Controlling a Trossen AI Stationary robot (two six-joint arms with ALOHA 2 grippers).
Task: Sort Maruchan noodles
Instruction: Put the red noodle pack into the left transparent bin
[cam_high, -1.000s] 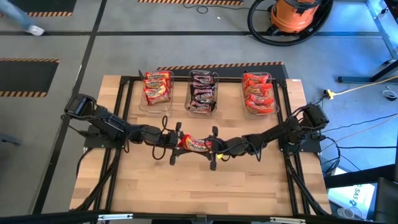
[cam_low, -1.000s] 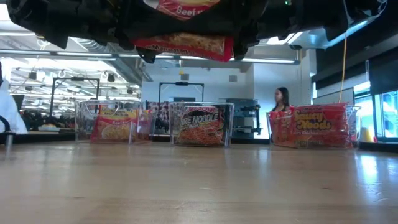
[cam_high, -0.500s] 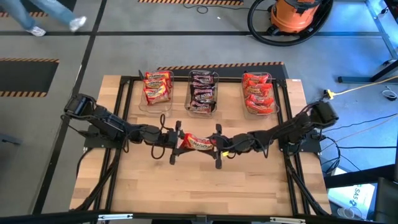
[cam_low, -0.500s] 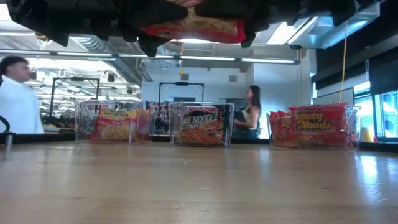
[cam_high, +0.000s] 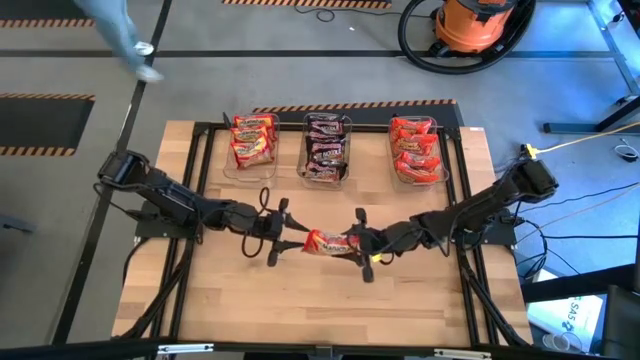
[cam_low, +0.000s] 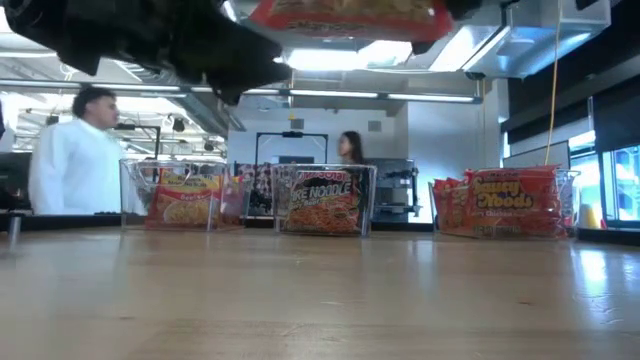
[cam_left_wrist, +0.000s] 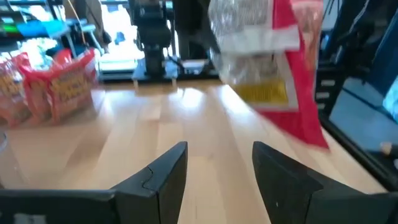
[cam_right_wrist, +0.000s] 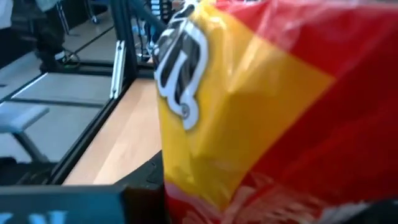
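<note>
Left claw (cam_high: 277, 232) released, packet (cam_high: 331, 241) w/ right claw (cam_high: 364, 247)

Three tubs stand in a row along the far edge of my worktop (cam_high: 330, 310): the left tub (cam_high: 251, 142), the middle tub (cam_high: 327, 148) and the right tub (cam_high: 417, 150), each holding stacked packets. Nearer to me, above the middle of the worktop, one noodle packet (cam_high: 331, 241) hangs off the surface in my right gripper (cam_high: 364, 245), which reaches in from the right. My left gripper (cam_high: 279, 231) sits just left of that packet, apart from it, its fingers (cam_left_wrist: 163, 175) spread with nothing between them.
</note>
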